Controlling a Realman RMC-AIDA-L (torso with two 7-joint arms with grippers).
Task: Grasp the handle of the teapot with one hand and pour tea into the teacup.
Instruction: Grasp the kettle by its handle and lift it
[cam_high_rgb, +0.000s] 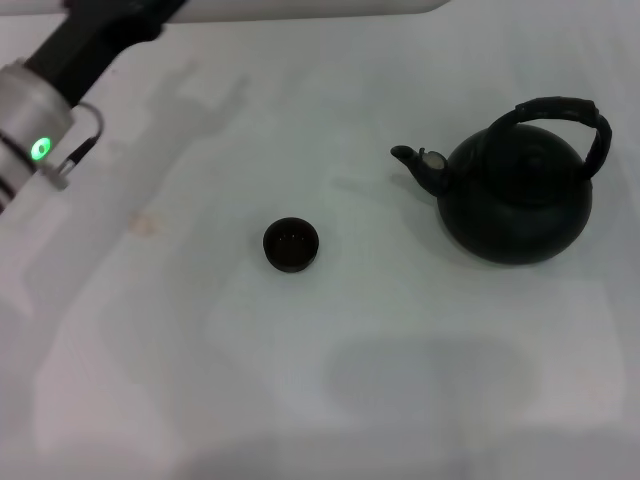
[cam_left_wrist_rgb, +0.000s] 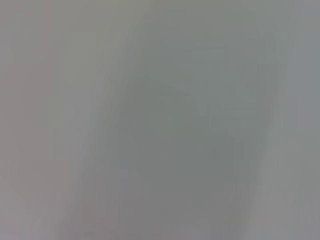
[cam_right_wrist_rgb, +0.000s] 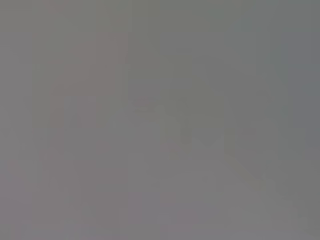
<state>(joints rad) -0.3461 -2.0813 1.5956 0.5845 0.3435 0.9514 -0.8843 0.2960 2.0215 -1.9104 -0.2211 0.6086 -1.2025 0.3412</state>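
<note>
A round matte black teapot (cam_high_rgb: 517, 200) stands on the right of the white table (cam_high_rgb: 330, 400), its short spout (cam_high_rgb: 412, 159) pointing left. Its thick black arched handle (cam_high_rgb: 560, 112) rises over the lid. The tiny black teacup (cam_high_rgb: 291, 244) sits near the middle, left of the spout and apart from it. In the head view only the left arm's silver and black wrist section (cam_high_rgb: 45, 105) shows, at the upper left, far from both objects; its gripper is out of view. The right arm is out of view. Both wrist views are plain grey and show no object.
The table's far edge runs along the top of the head view. A faint brownish stain (cam_high_rgb: 146, 226) marks the surface on the left.
</note>
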